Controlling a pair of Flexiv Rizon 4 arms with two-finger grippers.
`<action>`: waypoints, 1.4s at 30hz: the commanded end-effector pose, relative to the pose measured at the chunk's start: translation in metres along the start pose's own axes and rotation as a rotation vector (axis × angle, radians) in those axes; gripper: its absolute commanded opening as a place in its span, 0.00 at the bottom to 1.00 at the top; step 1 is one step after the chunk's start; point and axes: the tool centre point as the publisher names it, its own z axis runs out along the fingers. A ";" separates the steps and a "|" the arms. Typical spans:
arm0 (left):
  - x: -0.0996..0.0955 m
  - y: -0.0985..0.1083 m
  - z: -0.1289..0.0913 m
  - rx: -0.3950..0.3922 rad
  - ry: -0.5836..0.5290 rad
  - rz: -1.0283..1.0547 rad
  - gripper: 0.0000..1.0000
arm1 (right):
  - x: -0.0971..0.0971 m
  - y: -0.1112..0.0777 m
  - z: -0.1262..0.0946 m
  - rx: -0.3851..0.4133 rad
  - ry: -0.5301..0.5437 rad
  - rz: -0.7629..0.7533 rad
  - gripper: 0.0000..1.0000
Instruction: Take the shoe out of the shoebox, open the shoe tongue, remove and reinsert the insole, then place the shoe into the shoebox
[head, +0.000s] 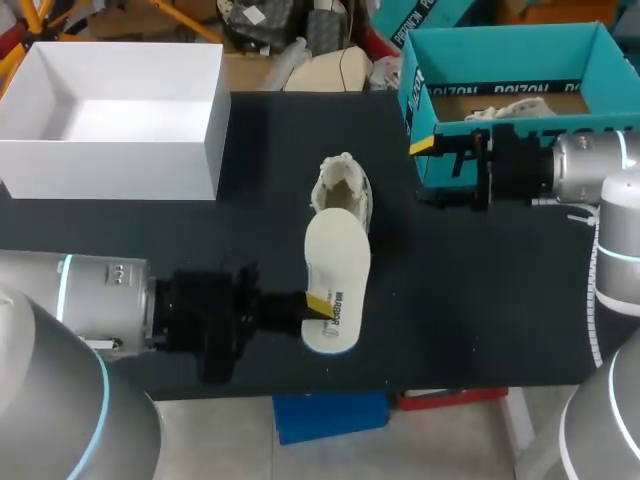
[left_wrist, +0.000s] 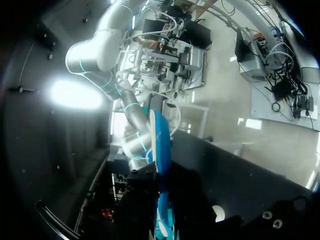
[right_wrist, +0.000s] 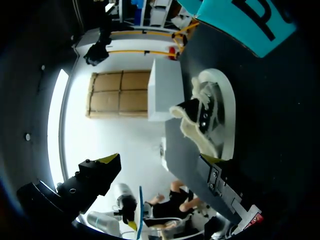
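Insole (head: 337, 268) pinched between left fingers (head: 318, 303), over shoe (head: 346, 190), right fingers (right_wrist: 107, 160) spread

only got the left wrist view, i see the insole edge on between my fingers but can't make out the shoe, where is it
Observer: In the head view the white shoe sits mid-table, just beyond the insole that the left gripper is shut on.
Operator: where's my other arm
Observer: The right gripper is open and empty, by the front wall of the teal shoebox.
Operator: anything else on the table
Observer: A white box stands at the far left corner.
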 end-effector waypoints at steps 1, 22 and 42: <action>0.003 -0.007 -0.004 -0.018 -0.026 0.004 0.00 | -0.001 -0.001 0.001 -0.004 0.000 0.000 1.00; 0.080 0.037 0.030 -0.042 -0.187 0.170 0.00 | -0.001 -0.001 0.001 -0.004 0.000 0.000 1.00; 0.065 0.180 0.082 -0.088 -0.133 0.303 0.00 | -0.001 -0.001 0.001 -0.004 0.000 0.000 1.00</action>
